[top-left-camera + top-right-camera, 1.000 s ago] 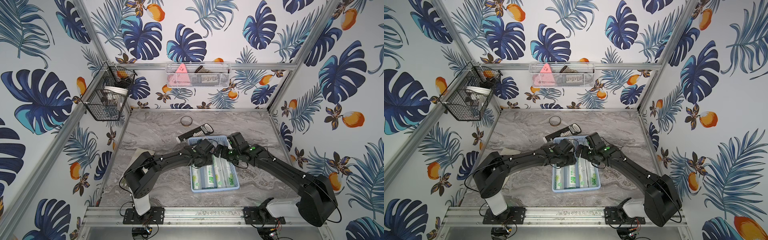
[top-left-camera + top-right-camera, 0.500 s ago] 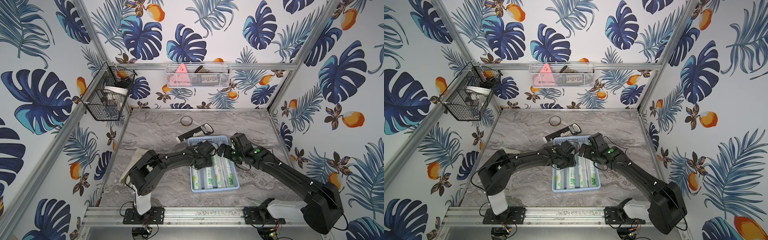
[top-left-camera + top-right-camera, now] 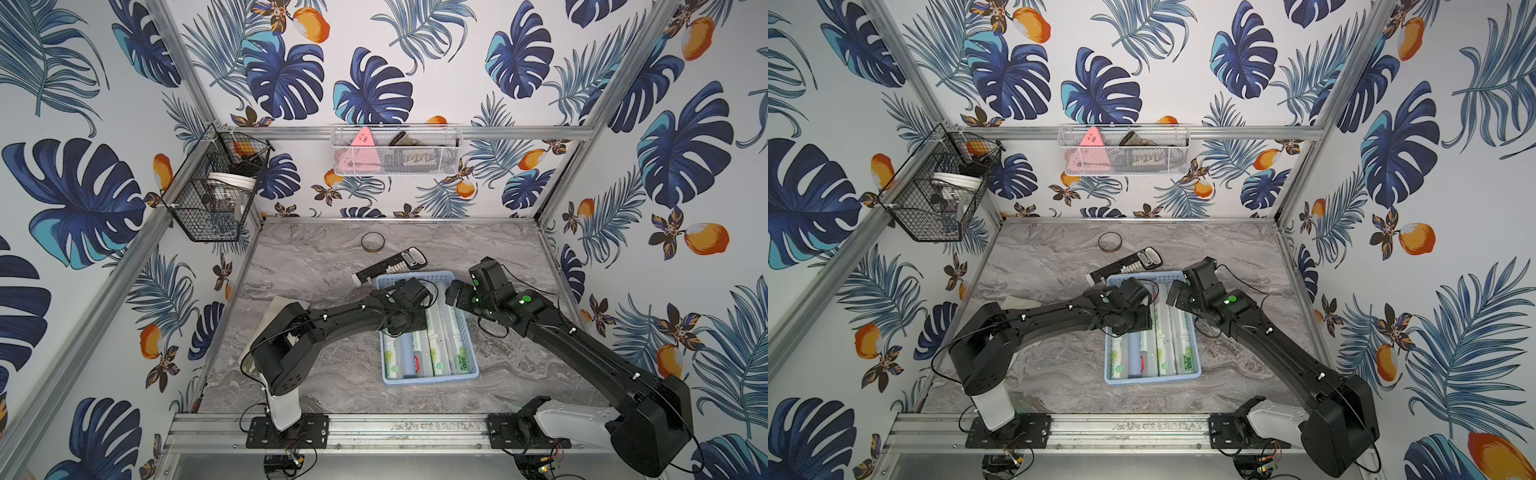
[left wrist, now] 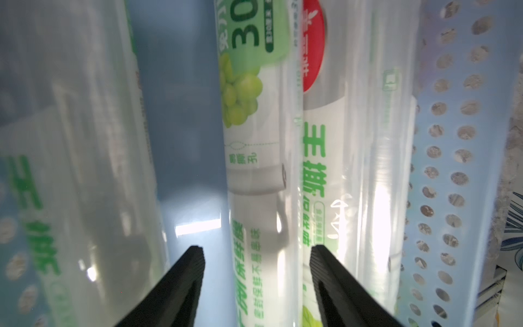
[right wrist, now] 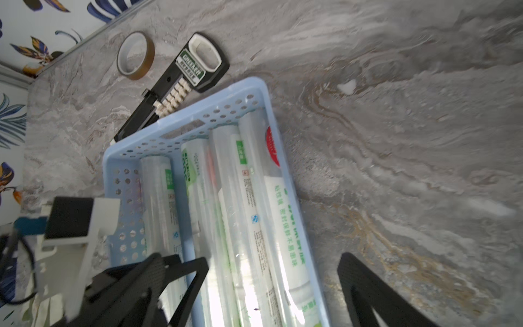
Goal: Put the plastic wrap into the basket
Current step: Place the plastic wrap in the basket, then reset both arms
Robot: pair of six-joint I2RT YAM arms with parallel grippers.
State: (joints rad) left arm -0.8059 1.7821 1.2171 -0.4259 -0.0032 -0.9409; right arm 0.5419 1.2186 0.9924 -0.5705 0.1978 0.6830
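Observation:
The light blue basket (image 3: 430, 379) (image 3: 1152, 379) stands mid-table with several plastic wrap rolls (image 3: 440, 353) (image 3: 1167, 349) lying lengthwise in it. My left gripper (image 3: 409, 328) (image 4: 256, 252) reaches down into the basket's far half. It is open, its fingers either side of one roll (image 4: 260, 198) with a gap showing at one finger. That roll rests on the basket floor beside another roll. My right gripper (image 3: 455, 293) (image 5: 271, 259) hovers wide open above the basket's far right corner (image 5: 263, 93), over the rolls (image 5: 254, 198), holding nothing.
A tape ring (image 3: 372, 242) and a black tool with a white handle (image 3: 392, 266) lie just behind the basket. A black wire basket (image 3: 216, 187) hangs on the left wall and a white mesh basket (image 3: 395, 151) on the back wall. A beige cloth (image 3: 274, 316) lies under the left arm.
The left gripper's jaws have spread apart off the roll, which now lies in the basket. The right gripper stays wide open and has moved up and to the right.

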